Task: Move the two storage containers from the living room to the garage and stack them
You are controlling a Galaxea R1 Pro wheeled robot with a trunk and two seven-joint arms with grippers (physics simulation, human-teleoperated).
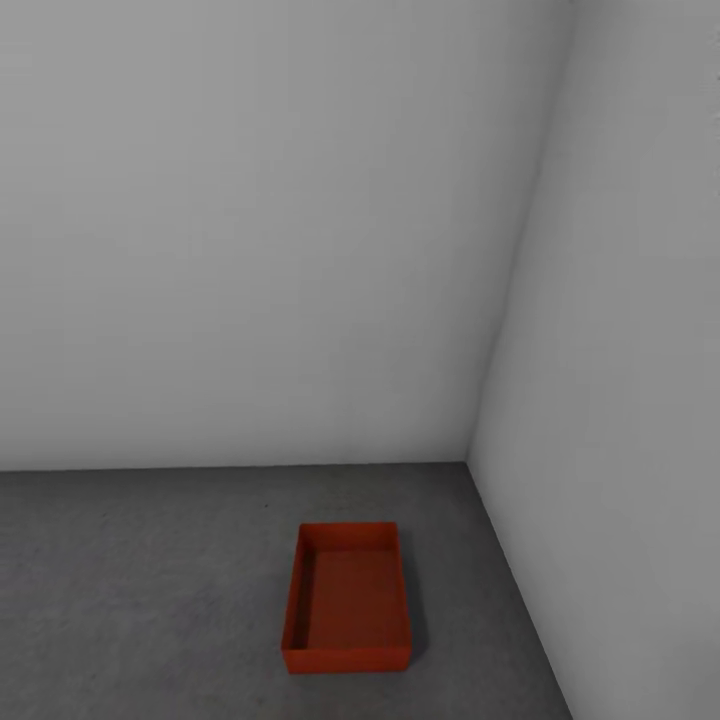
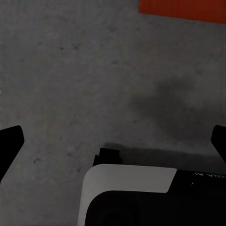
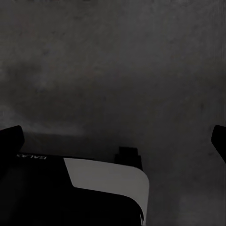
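Location: garage corner, two plain pale grey walls (image 1: 250,230) meeting above a dark grey speckled concrete floor (image 1: 130,590). Item 1: one orange-red open-topped storage container (image 1: 347,598), rectangular, thin-walled, empty, standing upright and flat on the floor near the corner, close to the right-hand wall but apart from it; a strip of the same orange-red side shows at the edge of the left wrist view (image 2: 183,10). Item 2: second storage container, not on or beside the first; whereabouts cannot be told. Left gripper (image 2: 113,141): fingers spread wide, dark fingertips (image 2: 10,143) at opposite edges of the wrist view, nothing between them, bare concrete beneath. Right gripper (image 3: 113,141): likewise spread wide, fingertips (image 3: 12,139) at the view's edges, holding nothing, over shadowed floor. Also noted: the robot's own white and black body panel (image 2: 129,181) low in each wrist view. Task status, judged: roughly half complete. One container delivered and set down as the base of the stack. Outstanding: fetch the other container from the living room, bring it here, and seat it squarely on top of this one.
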